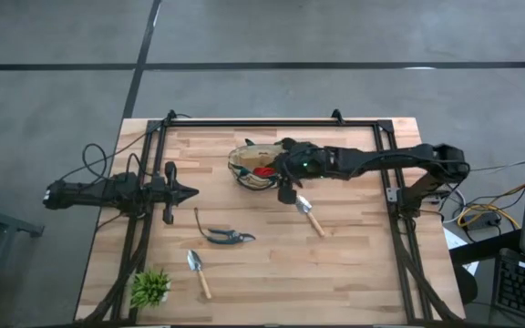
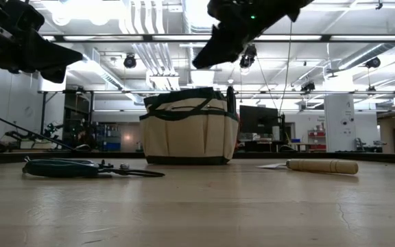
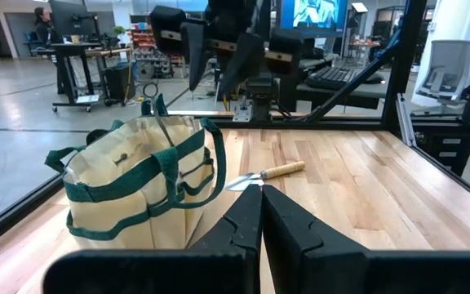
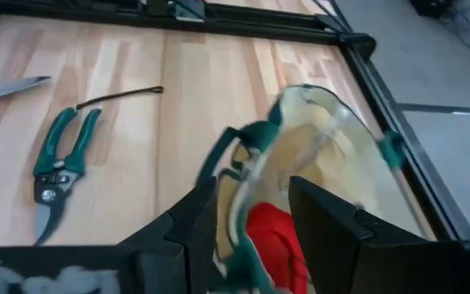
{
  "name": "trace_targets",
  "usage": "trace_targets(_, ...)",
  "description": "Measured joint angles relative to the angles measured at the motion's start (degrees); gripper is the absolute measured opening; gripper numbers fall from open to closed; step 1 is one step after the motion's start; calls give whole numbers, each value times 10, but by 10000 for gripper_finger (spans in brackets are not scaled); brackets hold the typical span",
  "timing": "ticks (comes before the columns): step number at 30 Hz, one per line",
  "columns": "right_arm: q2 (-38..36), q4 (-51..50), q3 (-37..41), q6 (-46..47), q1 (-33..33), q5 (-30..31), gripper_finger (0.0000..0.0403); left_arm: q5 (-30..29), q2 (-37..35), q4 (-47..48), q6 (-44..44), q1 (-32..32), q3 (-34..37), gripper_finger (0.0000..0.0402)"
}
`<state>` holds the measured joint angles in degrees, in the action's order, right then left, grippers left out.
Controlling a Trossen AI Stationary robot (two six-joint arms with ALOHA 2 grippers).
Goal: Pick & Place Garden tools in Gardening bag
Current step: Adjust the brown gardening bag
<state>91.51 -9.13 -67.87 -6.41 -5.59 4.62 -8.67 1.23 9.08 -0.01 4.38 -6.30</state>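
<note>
No legible text, labels or numbers.

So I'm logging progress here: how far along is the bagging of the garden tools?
A red item already lies inside the gardening bag. The right gripper hangs open and empty over the bag's mouth. Left on the table: two trowels and the pruning shears. The left gripper waits shut, off to the side.

Two slim black robot arms, built of jointed matte segments. The right arm [image 1: 372,162] shows a small green light near its wrist, and black cables loop beside the left arm [image 1: 98,193]. Each ends in a gripper with two flat, tapered black fingers: the left gripper [image 3: 261,214] has angular wedge-shaped ones, the right gripper [image 4: 251,214] has the same.
</note>
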Motion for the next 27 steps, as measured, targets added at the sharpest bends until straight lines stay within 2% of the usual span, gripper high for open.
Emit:
trace_targets(14, 126, -115, -180, -26, -4, 0, 151, 0, 0, 0, 0, 0, 0, 14)
trace_targets(27, 134, -139, -181, -17, -37, 0, 149, 0, 0, 0, 0, 0, 0, 14)
